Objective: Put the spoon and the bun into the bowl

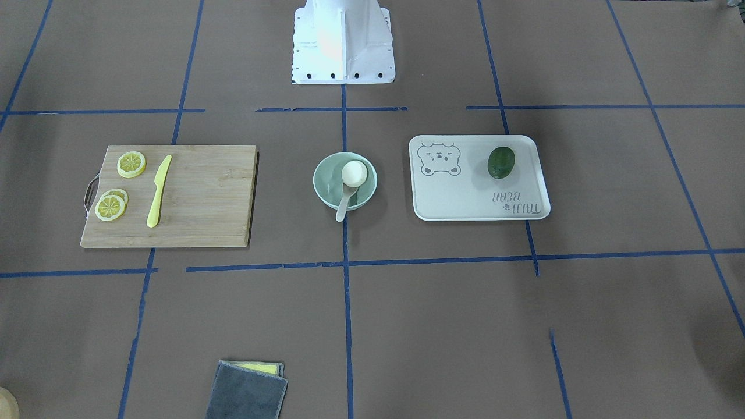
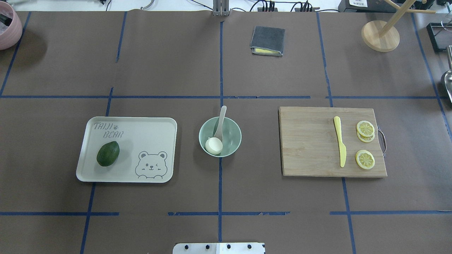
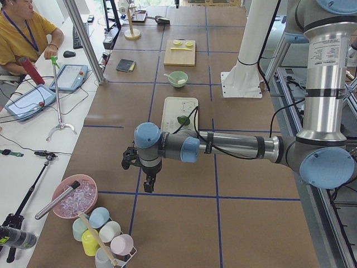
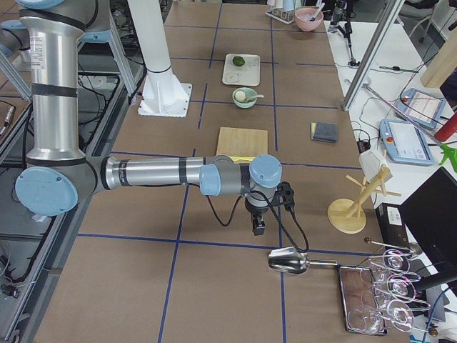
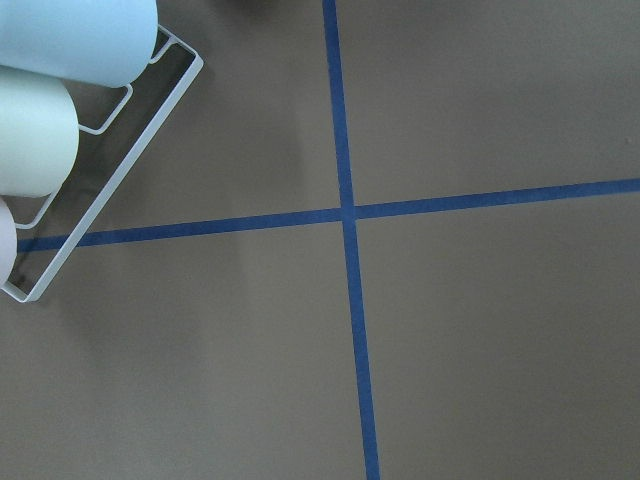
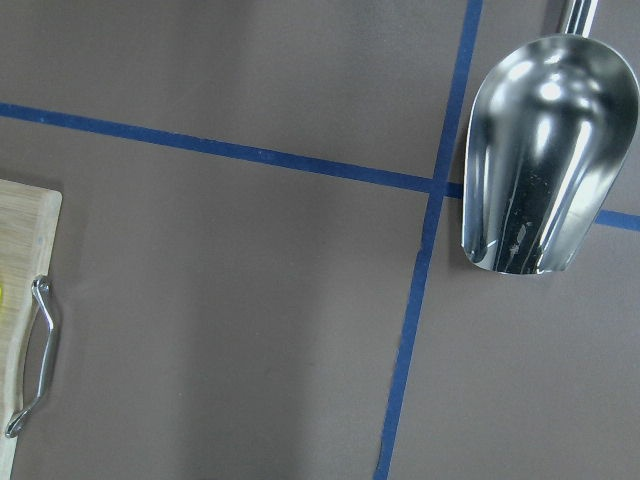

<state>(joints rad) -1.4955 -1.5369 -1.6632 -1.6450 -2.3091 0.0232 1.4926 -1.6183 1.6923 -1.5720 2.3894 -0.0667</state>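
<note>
The pale mint-green bowl (image 2: 235,137) stands at the table's middle, also in the front view (image 1: 323,174). The white bun (image 2: 214,145) lies inside it, as the front view (image 1: 354,173) shows. The off-white spoon (image 2: 221,119) rests in the bowl with its scoop by the bun and its handle over the rim (image 1: 343,205). My left gripper (image 3: 146,184) shows only in the left side view, far from the bowl, pointing down; I cannot tell if it is open. My right gripper (image 4: 257,227) shows only in the right side view, equally far; I cannot tell its state.
A white bear-print tray (image 2: 148,130) holds a dark green avocado (image 2: 108,153). A wooden board (image 2: 307,141) carries a yellow knife (image 2: 340,145) and lemon slices (image 2: 365,128). A folded grey cloth (image 2: 267,40) lies farther off. A metal scoop (image 6: 540,150) and a cup rack (image 5: 60,130) lie under the wrists.
</note>
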